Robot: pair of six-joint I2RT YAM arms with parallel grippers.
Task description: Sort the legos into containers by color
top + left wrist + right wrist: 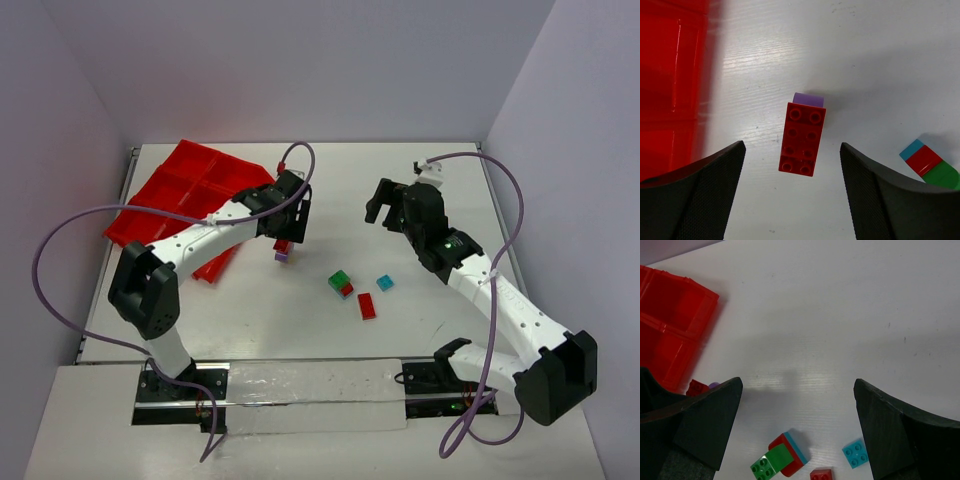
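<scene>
directly under left gripper (791, 147), studs-up red lego (802, 138), long axis straight ahead

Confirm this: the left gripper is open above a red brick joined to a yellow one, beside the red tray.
Not yellow: the left wrist view shows a purple brick joined to the red brick. The rest holds: left gripper open above, red tray beside.
</scene>
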